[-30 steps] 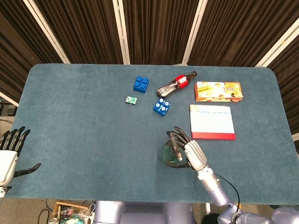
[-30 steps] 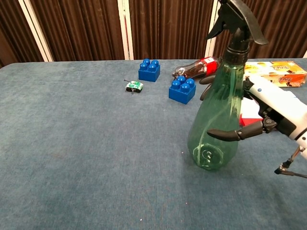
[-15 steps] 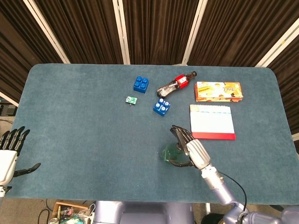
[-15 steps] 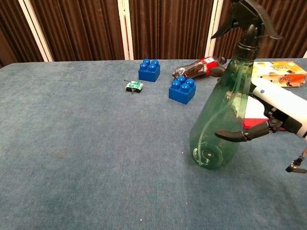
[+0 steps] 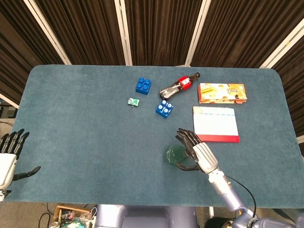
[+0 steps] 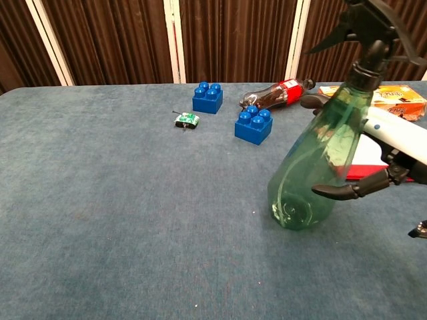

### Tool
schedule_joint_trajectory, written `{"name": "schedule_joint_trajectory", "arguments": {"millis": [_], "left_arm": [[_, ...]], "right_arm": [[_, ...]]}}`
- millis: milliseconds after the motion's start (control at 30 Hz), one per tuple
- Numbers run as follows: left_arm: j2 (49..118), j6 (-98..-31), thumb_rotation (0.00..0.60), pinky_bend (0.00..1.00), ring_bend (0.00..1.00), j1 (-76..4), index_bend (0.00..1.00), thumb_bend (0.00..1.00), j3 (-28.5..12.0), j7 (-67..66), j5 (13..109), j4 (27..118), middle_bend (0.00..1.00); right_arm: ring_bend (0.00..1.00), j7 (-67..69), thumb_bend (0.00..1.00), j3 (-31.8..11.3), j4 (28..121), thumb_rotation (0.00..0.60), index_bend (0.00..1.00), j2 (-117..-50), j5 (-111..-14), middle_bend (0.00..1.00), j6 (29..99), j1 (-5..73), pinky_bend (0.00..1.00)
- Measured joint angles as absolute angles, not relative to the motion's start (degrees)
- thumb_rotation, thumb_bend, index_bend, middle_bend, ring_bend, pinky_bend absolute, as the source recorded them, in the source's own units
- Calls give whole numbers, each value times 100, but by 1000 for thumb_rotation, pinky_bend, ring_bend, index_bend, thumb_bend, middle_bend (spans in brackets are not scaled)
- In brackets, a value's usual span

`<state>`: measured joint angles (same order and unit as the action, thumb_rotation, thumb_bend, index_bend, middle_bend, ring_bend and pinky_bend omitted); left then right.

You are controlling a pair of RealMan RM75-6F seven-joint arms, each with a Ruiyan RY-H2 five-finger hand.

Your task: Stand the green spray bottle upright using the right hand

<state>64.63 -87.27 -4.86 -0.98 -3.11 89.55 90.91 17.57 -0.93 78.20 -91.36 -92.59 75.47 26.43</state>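
Chest view: blue blocks [image 6: 253,124], cola bottle [image 6: 275,94] behind spray bottle [image 6: 319,161].

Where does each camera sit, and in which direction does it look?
Head view: high above the near edge, looking steeply down on the table; shows left hand and right hand.
Chest view: low, looking across the table toward the curtains; shows only the right hand.
Both share the tilted green spray bottle, which the right hand holds, and the blue blocks.

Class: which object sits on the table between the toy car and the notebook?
In the head view, a blue block lies between the toy car and the notebook.
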Motion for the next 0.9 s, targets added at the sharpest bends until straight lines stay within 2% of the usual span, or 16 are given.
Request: {"name": "schedule_joint_trajectory", "arguments": {"millis": [267,900], "left_arm": [[6460,-8740,600,39,0,-482,0,4,-83,-293,8993,9088,0],[6440,-8744,600,39,0,-480,0,4,-64,-216,9036,9069,0]], "right_arm": [[0,1536,214,-66,8117,600,0,-8945,-9284,0,7546,2598,46],[0,1140,161,-266,8754,600,0,-8481,-9024,0,7288,2651,44]]}}
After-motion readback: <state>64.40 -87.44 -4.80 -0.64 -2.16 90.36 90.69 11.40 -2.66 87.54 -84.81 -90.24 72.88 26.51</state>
